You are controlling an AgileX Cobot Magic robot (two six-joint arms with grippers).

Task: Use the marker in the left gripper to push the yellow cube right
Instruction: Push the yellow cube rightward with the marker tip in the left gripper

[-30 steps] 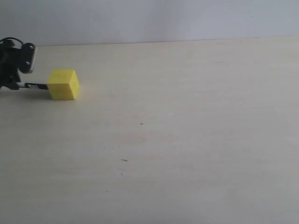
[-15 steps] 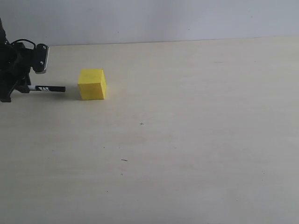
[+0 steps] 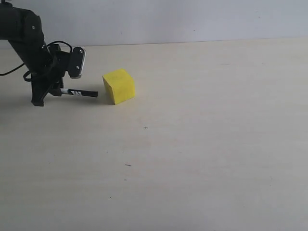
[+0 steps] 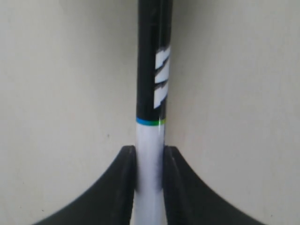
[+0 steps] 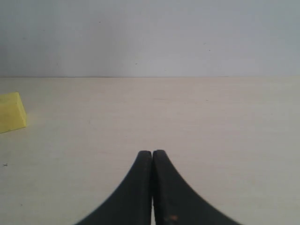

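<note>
The yellow cube (image 3: pixel 119 85) sits on the pale table (image 3: pixel 192 144) at the upper left, turned slightly. Just left of it lies the black end of the marker (image 3: pixel 79 92), pointing at the cube with a small gap between them. My left gripper (image 3: pixel 53 91) is shut on the marker's white barrel (image 4: pixel 150 159), its black cap half reaching away from the jaws. The cube does not show in the left wrist view. My right gripper (image 5: pixel 152 154) is shut with nothing in it; the yellow cube (image 5: pixel 11 118) lies far off to its side.
A pale wall (image 3: pixel 192 19) rises behind the table's far edge. Small dark specks (image 3: pixel 127 165) mark the table surface.
The left arm has moved right with the marker. The yellow cube has slid right and twisted a little.
</note>
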